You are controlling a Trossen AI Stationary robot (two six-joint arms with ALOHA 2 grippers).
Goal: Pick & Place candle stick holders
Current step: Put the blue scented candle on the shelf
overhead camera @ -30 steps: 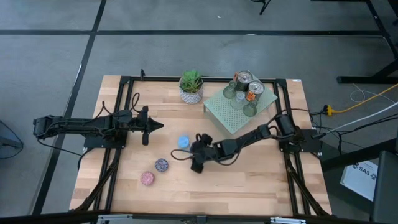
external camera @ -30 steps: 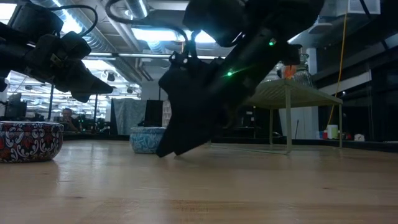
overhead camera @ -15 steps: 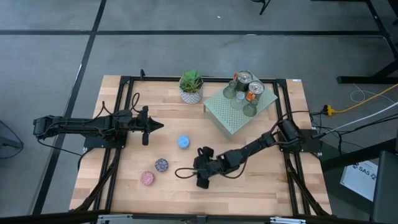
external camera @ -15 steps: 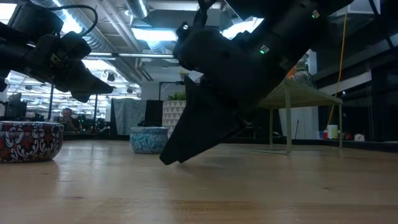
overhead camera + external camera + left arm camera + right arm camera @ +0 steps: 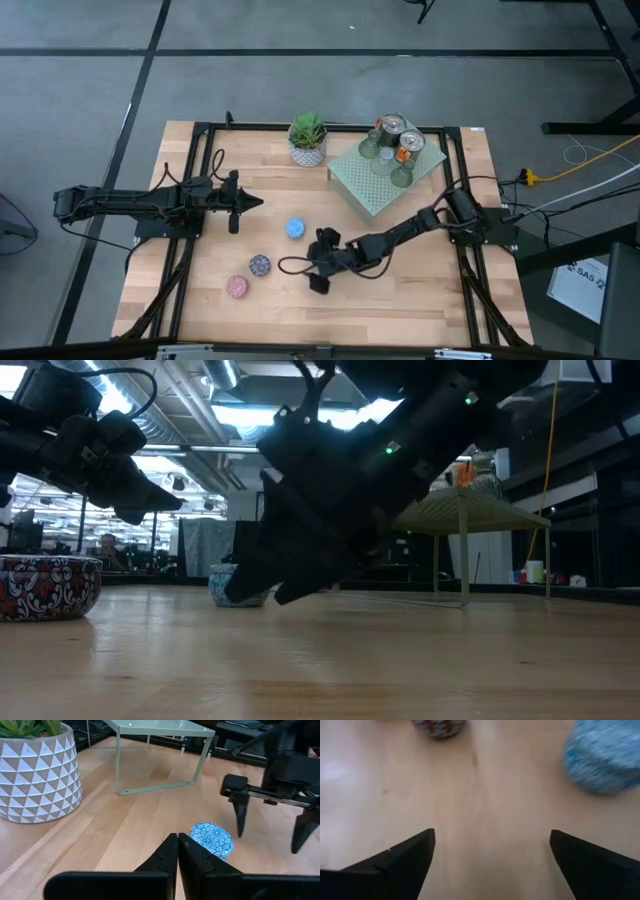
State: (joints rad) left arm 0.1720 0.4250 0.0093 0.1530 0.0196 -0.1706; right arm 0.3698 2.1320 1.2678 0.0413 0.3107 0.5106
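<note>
Low over the table (image 5: 420, 290), right gripper (image 5: 312, 268), jaws wide, near blue holder (image 5: 295, 228)

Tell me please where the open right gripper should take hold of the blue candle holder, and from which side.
Probably from above, across the rim of the blue candle holder: it stands upright, low and round, with free table around it. The right gripper is open nearby.

high: straight down | low: tabletop level | wrists: close; share blue holder (image 5: 212, 838)
</note>
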